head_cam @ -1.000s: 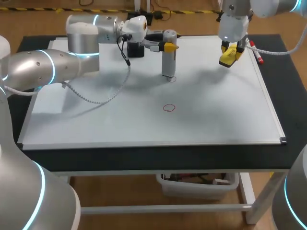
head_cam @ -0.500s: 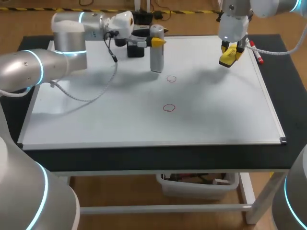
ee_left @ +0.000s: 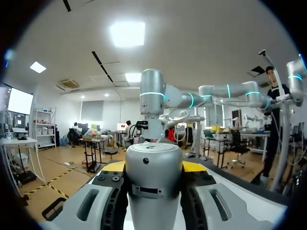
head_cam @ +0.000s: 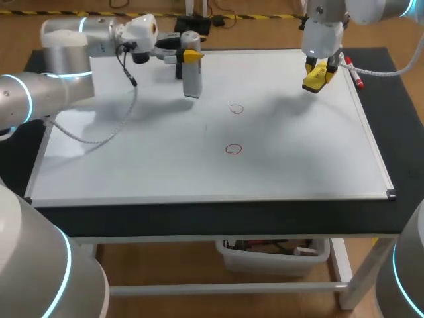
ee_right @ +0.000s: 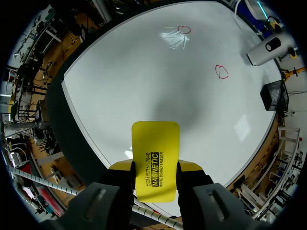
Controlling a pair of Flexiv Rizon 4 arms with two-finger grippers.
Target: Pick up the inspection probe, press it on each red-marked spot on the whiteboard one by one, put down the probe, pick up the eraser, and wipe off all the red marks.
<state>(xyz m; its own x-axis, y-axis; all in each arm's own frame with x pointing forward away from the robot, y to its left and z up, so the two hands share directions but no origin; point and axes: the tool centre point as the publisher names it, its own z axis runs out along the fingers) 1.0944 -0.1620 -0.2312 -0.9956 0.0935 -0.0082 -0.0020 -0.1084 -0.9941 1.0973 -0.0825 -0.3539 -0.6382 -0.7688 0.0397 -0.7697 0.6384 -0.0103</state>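
Probe point(head_cam: 191, 79) sits clamped in the left gripper point(head_cam: 190, 56), yellow eraser point(ee_right: 156, 143) in the right gripper point(head_cam: 317, 76); both red circles point(head_cam: 233, 149) await wiping.

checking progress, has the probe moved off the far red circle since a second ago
Yes. The probe, held by the left gripper, has shifted leftward off the far red circle.

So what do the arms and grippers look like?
Both are rounded silver-grey tubes with glowing cyan rings. The left arm carries a black wire and a pale coiled cable; the right arm has a white cable. The left gripper and right gripper have white bodies and yellow fingertips.
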